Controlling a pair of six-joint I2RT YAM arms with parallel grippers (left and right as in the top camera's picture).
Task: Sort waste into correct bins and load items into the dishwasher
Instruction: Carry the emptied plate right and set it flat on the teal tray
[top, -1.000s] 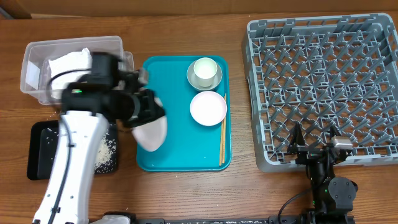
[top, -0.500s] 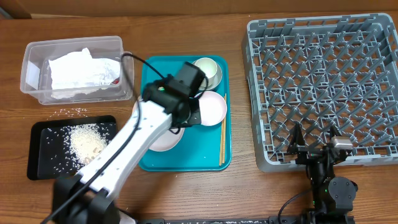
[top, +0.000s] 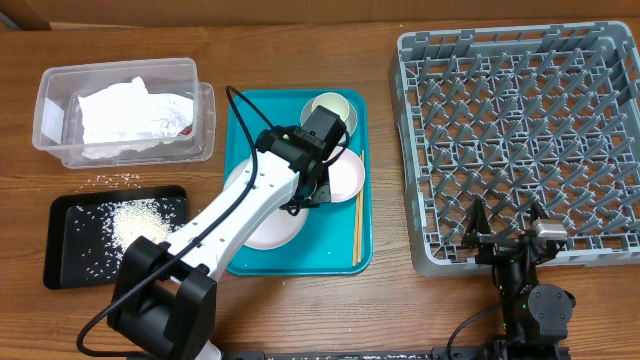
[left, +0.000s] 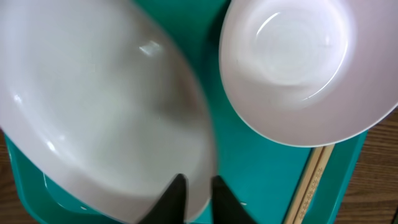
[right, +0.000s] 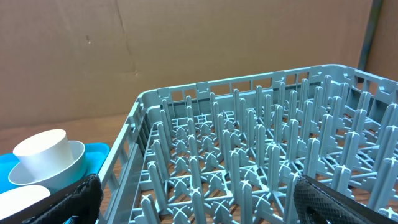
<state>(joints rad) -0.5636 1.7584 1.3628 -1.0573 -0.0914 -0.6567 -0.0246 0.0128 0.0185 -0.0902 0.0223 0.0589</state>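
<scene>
Left arm (top: 250, 195) stretched across teal tray (top: 340, 255) — jaws astride rim of plate (left: 93, 106).

One teal tray (top: 335, 238) carries one plate (top: 275, 232), one bowl (top: 348, 178), one cup (top: 328, 103), one grey-green bowl (top: 351, 120) and two chopsticks (top: 357, 230). Left of it: one tub (top: 55, 120) holding one napkin (top: 125, 115) and one wrapper (top: 185, 129), and one black tray (top: 65, 265) with many rice grains (top: 135, 222). Right of it: one rack (top: 520, 140).

The fingers (left: 177, 200) straddle the large white plate (left: 106, 106) at its rim. The white bowl (left: 305, 62) lies ahead-right of them and the chopsticks (left: 309, 183) to their right.
</scene>
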